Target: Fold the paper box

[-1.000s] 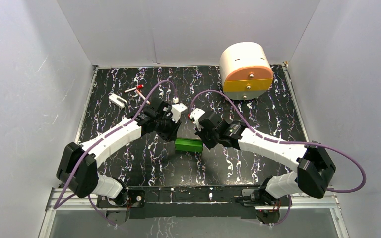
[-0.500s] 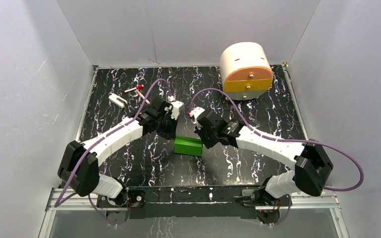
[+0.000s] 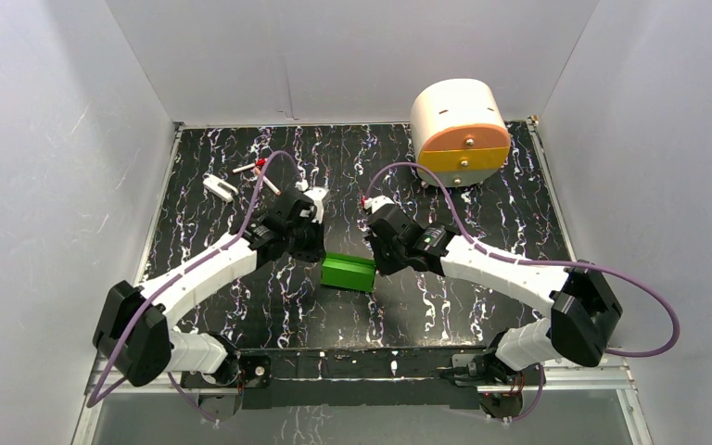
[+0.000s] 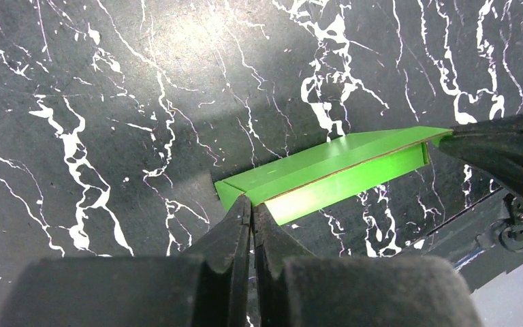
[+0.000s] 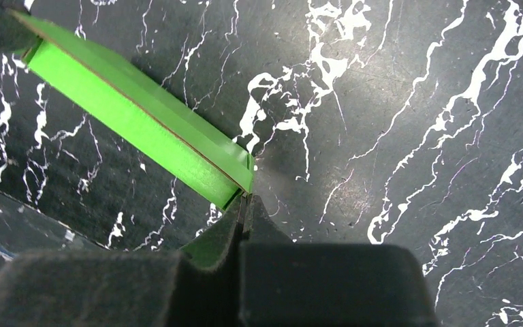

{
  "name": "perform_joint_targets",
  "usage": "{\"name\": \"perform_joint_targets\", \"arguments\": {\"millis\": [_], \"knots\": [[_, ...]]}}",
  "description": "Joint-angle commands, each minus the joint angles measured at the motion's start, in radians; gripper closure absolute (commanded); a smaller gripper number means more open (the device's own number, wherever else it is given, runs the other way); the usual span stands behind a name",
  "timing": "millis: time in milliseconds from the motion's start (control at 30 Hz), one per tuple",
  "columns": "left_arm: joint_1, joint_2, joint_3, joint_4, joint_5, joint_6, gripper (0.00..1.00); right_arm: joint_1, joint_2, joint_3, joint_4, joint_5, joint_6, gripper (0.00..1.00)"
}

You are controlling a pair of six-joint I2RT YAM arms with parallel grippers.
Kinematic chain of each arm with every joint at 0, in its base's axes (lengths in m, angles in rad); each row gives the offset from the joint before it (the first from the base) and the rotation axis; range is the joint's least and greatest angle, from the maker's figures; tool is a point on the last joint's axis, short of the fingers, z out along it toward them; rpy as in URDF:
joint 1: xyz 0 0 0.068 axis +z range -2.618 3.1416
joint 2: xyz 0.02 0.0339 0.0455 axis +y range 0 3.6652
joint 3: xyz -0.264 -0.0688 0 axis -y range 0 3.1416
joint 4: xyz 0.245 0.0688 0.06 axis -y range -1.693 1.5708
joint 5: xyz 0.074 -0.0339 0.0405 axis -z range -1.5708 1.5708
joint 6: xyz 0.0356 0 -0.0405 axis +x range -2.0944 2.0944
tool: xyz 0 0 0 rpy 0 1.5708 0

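Observation:
The paper box (image 3: 349, 272) is a bright green flat rectangular box in the middle of the black marbled table, between my two grippers. My left gripper (image 3: 322, 262) is shut, its tips pinching the card edge at the box's left end. The left wrist view shows this clearly: the left gripper (image 4: 250, 203) meets the paper box (image 4: 327, 170) at its near corner. My right gripper (image 3: 377, 268) is shut on the opposite end. In the right wrist view the right gripper (image 5: 245, 199) nips the corner of the paper box (image 5: 129, 116).
A cream-and-orange rounded drawer unit (image 3: 459, 125) stands at the back right. A small white object (image 3: 220, 188) and a red-and-white item (image 3: 255, 168) lie at the back left. White walls enclose the table on three sides.
My left gripper has shut on the box's left end, and the left arm has shifted. The box has moved slightly left and turned a little. The right gripper stays shut.

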Motion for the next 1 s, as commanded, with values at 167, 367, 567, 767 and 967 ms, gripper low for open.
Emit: {"name": "perform_joint_targets", "arguments": {"millis": [167,367,567,767,967], "knots": [[-0.027,-0.137,-0.09,0.103,-0.042,-0.108,1.0,0.015,0.016,0.061,0.071,0.128,0.238,1.0],[-0.043,-0.162,-0.132,0.142,-0.085,-0.14,1.0,0.019,0.052,0.081,0.049,0.176,0.327,1.0],[-0.061,-0.183,-0.175,0.19,-0.143,-0.173,1.0,0.041,0.062,0.078,0.053,0.226,0.374,1.0],[-0.077,-0.195,-0.198,0.217,-0.17,-0.192,1.0,0.064,0.073,0.067,0.052,0.264,0.423,1.0],[-0.096,-0.203,-0.214,0.229,-0.2,-0.2,1.0,0.067,0.08,0.076,0.037,0.269,0.478,1.0]]}}
